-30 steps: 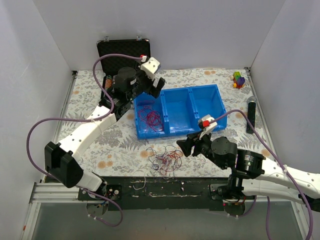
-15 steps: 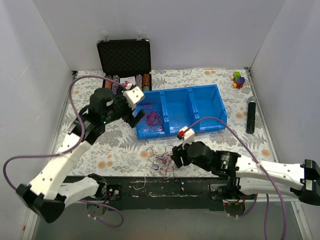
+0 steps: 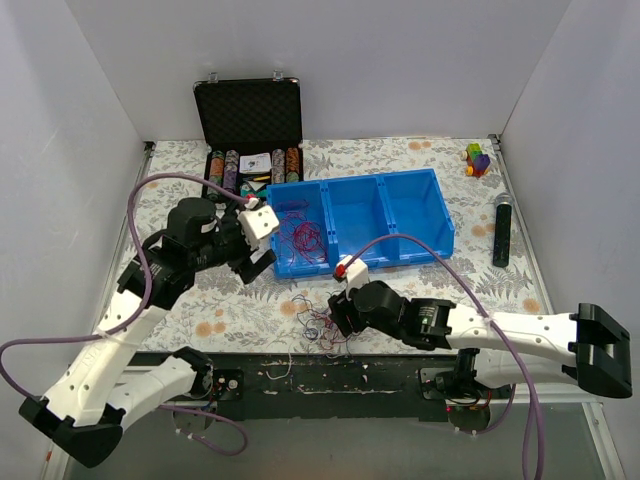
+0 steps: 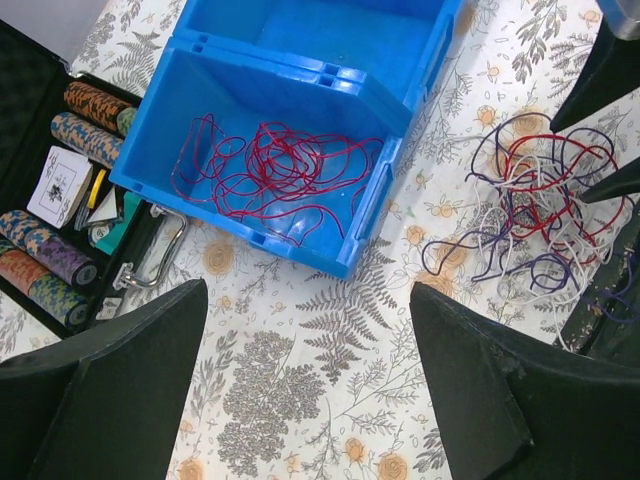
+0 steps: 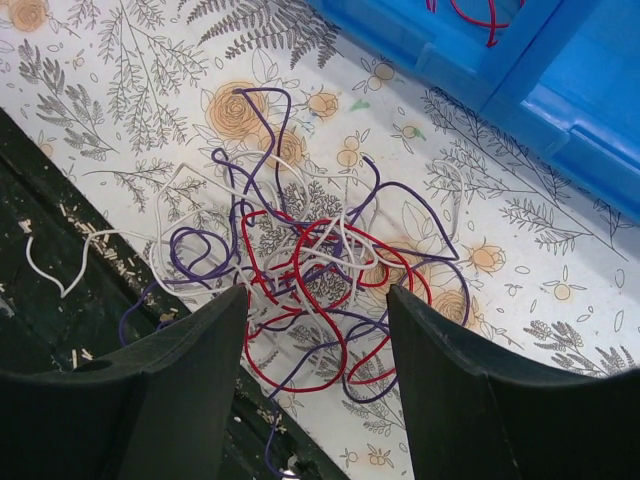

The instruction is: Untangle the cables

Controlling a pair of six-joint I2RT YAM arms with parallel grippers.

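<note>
From the top camera we see the tangled cables (image 3: 330, 322), red, purple and white, lying on the table (image 3: 240, 300) near its front edge, just in front of the blue bin (image 3: 415, 215). A separate bunch of red cables (image 3: 305, 237) lies in the bin's left compartment. The right jaws hang right at the tangle, while the left jaws sit beside the bin's left end, apart from it. Through the left wrist camera we find the left jaws spread wide, with only patterned table between the fingers (image 4: 110, 390). The tangled cables (image 4: 540, 225) lie off to the right and the red cables (image 4: 275, 175) ahead in the bin. Through the right wrist camera the right jaws are also released, holding nothing. Here the tangled cables (image 5: 310, 265) lie just ahead of the gap between the two fingers (image 5: 175, 390).
</note>
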